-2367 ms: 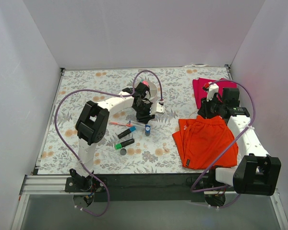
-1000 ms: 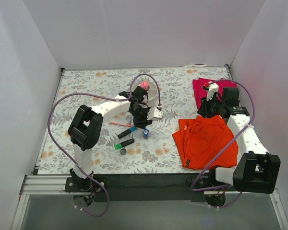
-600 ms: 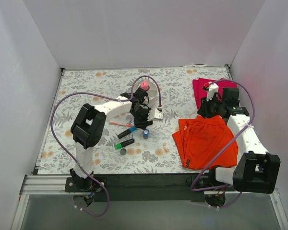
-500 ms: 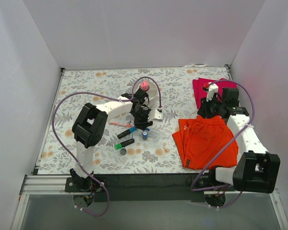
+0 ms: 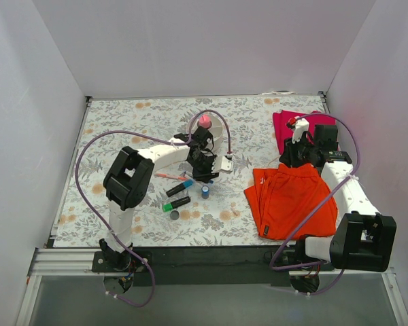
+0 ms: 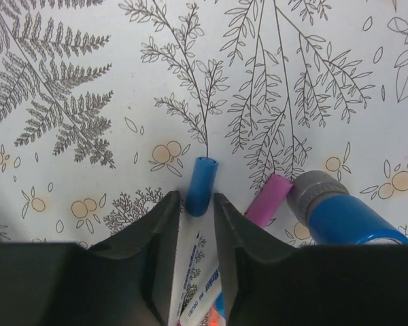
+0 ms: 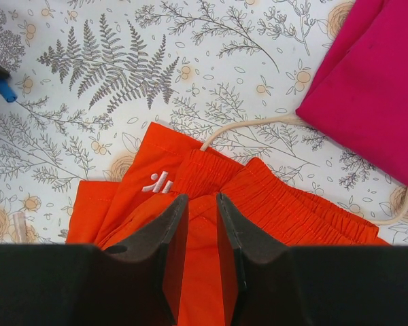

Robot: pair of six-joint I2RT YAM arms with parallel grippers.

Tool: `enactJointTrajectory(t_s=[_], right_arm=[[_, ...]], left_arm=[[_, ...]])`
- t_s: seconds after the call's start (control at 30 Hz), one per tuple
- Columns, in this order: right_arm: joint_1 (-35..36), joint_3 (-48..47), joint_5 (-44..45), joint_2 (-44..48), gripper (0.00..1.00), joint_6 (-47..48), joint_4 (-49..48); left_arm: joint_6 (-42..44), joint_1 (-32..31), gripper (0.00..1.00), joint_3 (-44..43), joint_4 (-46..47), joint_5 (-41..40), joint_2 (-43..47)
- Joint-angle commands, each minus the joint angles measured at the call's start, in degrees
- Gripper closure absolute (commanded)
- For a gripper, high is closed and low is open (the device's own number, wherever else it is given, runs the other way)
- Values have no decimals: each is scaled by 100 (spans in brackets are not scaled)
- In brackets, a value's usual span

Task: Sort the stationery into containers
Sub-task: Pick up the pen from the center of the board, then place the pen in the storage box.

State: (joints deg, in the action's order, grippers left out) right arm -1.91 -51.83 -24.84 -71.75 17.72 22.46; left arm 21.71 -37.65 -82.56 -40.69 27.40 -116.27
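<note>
Step in hand: we judge this to be the pick-up of the thin white pen [image 6: 202, 185] at table level, for carrying to the bowl.
Left gripper: the left gripper [image 6: 197, 214] is set narrow. Its fingers [image 6: 164, 227] are still closing on either side of the pen's barrel, and the blue cap sticks out ahead of the tips at the centre of the left wrist view.
Pen location: on the floral table [image 5: 122, 122], at the centre of the overhead view, just below the bowl.
Neighbours: a pink pen end [image 6: 268, 199] lies just right of the cap, with the small blue cylinder [image 6: 343, 216] beside it at lower right. Neither touches the fingers.
Handling: we expect the pen to be light, stiff and smooth, so it may swivel or slide in a two-point hold. The hold here would be just behind the cap; one nearer mid-barrel would balance better.
Bowl: the off-white bowl [image 5: 217, 126] sits just above the gripper in the overhead view, largely hidden by the arm. The pink-capped bottle [image 5: 205, 121] shows at its left side, but we cannot tell which compartment it is in.
Left to sort: the blue-capped marker [image 5: 179, 187] and the green-capped marker [image 5: 176, 203], left of centre.
Right gripper: the right gripper [image 7: 201, 207] has a narrow gap between its fingers and holds nothing that we can see. It is over the orange cloth [image 7: 272, 204], with the magenta cloth [image 7: 374, 88] at upper right.
Risk: a lift may nudge the pink pen end.
</note>
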Motion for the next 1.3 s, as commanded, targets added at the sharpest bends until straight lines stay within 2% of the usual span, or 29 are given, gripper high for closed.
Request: enactJointTrajectory(t_s=[0.0, 0.03, 0.07, 0.17, 0.33, 0.53, 0.63, 0.67, 0.7, 0.73, 0.77, 0.8, 0.83, 0.87, 0.9, 1.0, 1.17, 1.27], right_arm=[[-37, -20, -118, -32, 68, -40, -172], [-37, -20, -109, -24, 68, -40, -172], [-37, -11, -117, -24, 68, -40, -172], [-37, -55, -65, -24, 68, -14, -154], [-90, -309, 84, -68, 69, 57, -31], [-108, -547, 164, -208, 69, 100, 101], [-108, -696, 216, -331, 69, 153, 171], [-108, -775, 234, -384, 69, 188, 180], [-108, -828, 251, -419, 69, 206, 189], [-108, -872, 295, -445, 69, 223, 206], [-108, -907, 313, -506, 69, 224, 206], [-108, -986, 322, -542, 69, 224, 206], [-108, -1013, 331, -568, 69, 224, 198], [-108, -1048, 339, -638, 69, 224, 189], [-108, -1092, 340, -665, 70, 215, 180], [-108, -1118, 427, -762, 69, 197, 136], [-108, -1250, 638, -858, 69, 206, 276], [-108, -1268, 673, -859, 69, 197, 382]], left_arm=[[114, -85, 85, -102, -79, 11, -221], [96, -76, 96, -189, -141, -6, -273], [70, -85, 100, -259, -315, -6, -387], [-79, -76, 100, -549, -676, 37, -511], [-439, -58, 100, -1111, -616, 433, 59], [-1414, 82, 100, -2754, 33, 836, 341], [-2589, 363, 100, -3301, 796, 1205, 507], [-2994, 616, 100, -3266, 1556, 1424, 604], [-4059, 758, 100, -3162, 2068, 1548, 710], [-4644, 916, 100, -2725, 2674, 1601, 850], [-5181, 1213, 100, -2417, 4055, 1506, 1147], [-5769, 1338, 100, -2065, 4886, 1323, 1333], [-6436, 1426, 100, -1279, 5591, 1086, 1483], [-6600, 1505, 100, -984, 6694, 718, 1719], [-6619, 1523, 100, -694, 7079, 236, 1774], [-6706, 1620, 100, -199, 7785, -399, 1748], [-7373, 1980, 100, 12, 8375, -612, 1239], [-7489, 2077, 100, -49, 8577, -718, 826]])
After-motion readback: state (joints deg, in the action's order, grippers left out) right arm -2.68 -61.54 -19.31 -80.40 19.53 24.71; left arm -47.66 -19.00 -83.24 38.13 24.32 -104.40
